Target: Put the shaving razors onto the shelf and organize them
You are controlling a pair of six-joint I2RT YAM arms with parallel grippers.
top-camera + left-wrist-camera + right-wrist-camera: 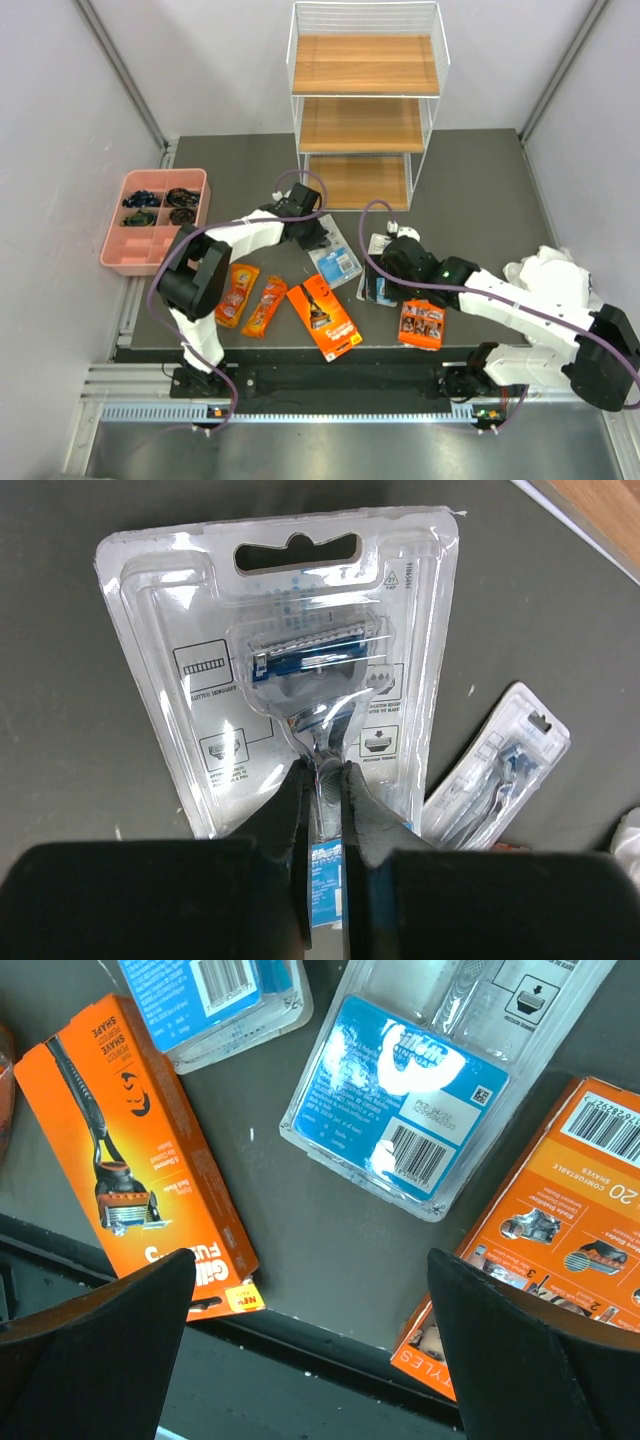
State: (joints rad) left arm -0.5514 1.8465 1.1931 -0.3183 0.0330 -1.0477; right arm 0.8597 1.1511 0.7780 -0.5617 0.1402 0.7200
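Note:
My left gripper is shut on the handle bulge of a clear-and-blue blister card, low over the dark table in front of the shelf; whether the card rests on the table I cannot tell. The same card shows in the top view. The second blister card lies beside it under my right gripper, which is open and empty above the table's front edge. The long orange-black box lies left of it, the orange card right. Two orange pouches lie further left.
A pink compartment tray with small dark items stands at the left edge of the table. The shelf's three wooden boards are bare. The packs lie close together along the front edge of the table.

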